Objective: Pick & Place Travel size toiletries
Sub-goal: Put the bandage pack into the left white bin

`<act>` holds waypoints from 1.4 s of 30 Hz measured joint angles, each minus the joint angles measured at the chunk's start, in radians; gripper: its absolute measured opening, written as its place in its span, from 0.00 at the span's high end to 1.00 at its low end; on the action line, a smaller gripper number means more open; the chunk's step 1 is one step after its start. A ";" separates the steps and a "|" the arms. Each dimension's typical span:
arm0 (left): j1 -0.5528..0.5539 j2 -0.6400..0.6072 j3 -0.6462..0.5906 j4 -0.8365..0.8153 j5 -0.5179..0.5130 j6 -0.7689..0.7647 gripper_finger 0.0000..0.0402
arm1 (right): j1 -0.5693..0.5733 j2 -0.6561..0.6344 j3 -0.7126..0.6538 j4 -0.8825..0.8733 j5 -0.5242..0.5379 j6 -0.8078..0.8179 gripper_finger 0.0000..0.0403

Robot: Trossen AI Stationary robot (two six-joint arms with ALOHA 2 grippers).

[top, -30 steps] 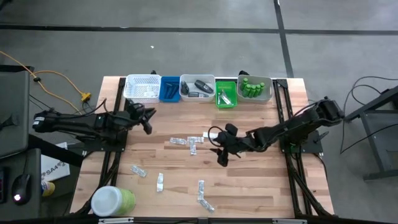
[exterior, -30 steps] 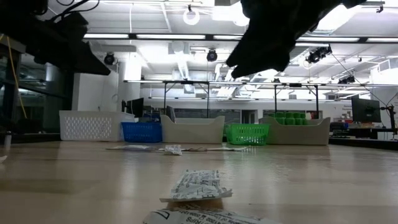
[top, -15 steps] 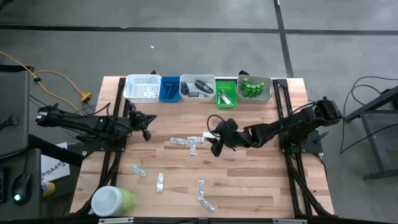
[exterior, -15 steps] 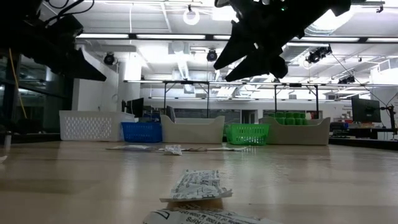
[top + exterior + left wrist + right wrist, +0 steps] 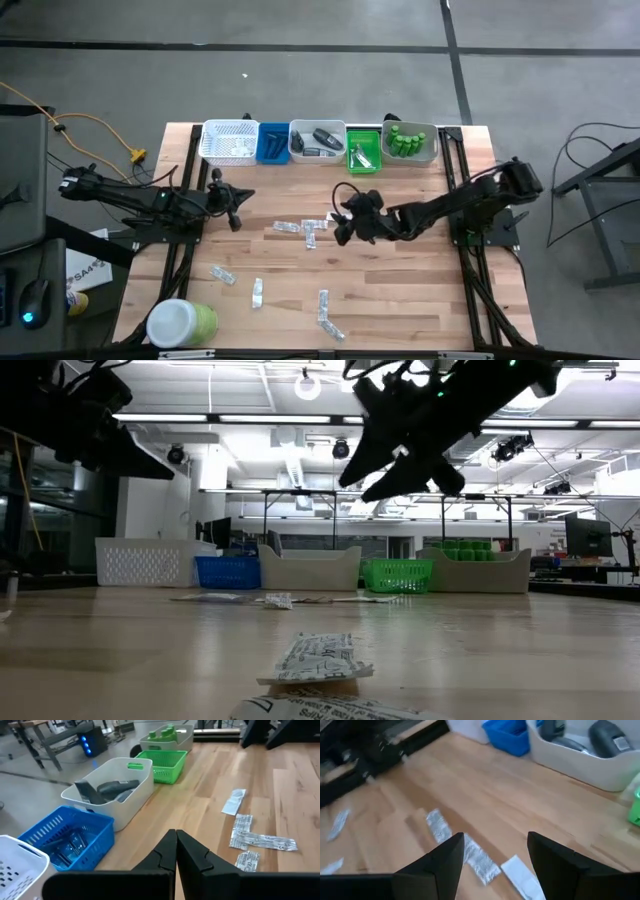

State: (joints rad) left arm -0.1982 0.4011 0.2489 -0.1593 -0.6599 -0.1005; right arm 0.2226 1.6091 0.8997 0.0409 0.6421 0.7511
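Note:
Several silvery flat sachets (image 5: pixel 300 230) lie flat on the wooden table, some in a cluster at mid-table and others nearer the front (image 5: pixel 318 658). My right gripper (image 5: pixel 343 230) hovers open above the table just right of the cluster. The right wrist view shows sachets (image 5: pixel 479 860) below and between its open fingers (image 5: pixel 447 857). My left gripper (image 5: pixel 236 208) waits shut (image 5: pixel 176 850) above the table's left part. It points toward the sachets (image 5: pixel 252 839). Dark grey oval pieces (image 5: pixel 322 138), green bottles (image 5: pixel 405 140) and blue razors (image 5: pixel 70 845) lie in trays at the far edge.
A row of trays lines the far edge: white basket (image 5: pixel 228 140), blue basket (image 5: pixel 272 142), white tray (image 5: pixel 125 795), green basket (image 5: pixel 363 152), grey tray (image 5: pixel 432 150). A big green jar with a white lid (image 5: pixel 182 323) stands at the near left corner.
My right gripper has moved toward the table's far edge and a little left, away from the low camera, and now hangs beside the mid-table sachet cluster. My left gripper has drifted slightly toward the near edge. The sachets have not moved.

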 joint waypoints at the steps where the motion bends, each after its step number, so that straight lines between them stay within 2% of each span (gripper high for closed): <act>1: 0.000 0.000 0.000 0.000 0.002 0.000 1.00 | 0.000 0.017 0.000 0.018 0.019 0.020 0.47; 8: 0.000 0.000 0.000 0.000 0.024 -0.005 1.00 | 0.005 0.148 0.000 0.107 0.138 0.183 0.47; 13: 0.000 0.000 0.000 0.000 0.025 -0.005 1.00 | 0.004 0.225 0.000 0.136 0.128 0.258 0.47; 19: 0.000 0.001 0.001 -0.006 0.025 -0.005 1.00 | 0.005 0.243 0.000 0.130 0.105 0.277 0.47; 27: 0.000 0.001 0.001 -0.013 0.025 -0.007 1.00 | -0.008 0.237 0.000 0.001 -0.035 0.373 0.47; 32: 0.000 0.001 0.001 -0.031 0.026 -0.009 1.00 | -0.010 0.215 -0.002 -0.088 -0.049 0.408 0.47; 39: 0.001 0.001 0.001 -0.031 0.050 -0.010 1.00 | -0.078 0.176 0.000 -0.110 -0.181 0.407 0.47; 42: 0.001 0.001 0.001 -0.031 0.050 -0.010 1.00 | -0.102 0.178 0.000 -0.112 -0.202 0.396 0.47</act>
State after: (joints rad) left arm -0.1970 0.4019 0.2501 -0.1898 -0.6098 -0.1101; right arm 0.1202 1.7875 0.9001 -0.0715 0.4405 1.1469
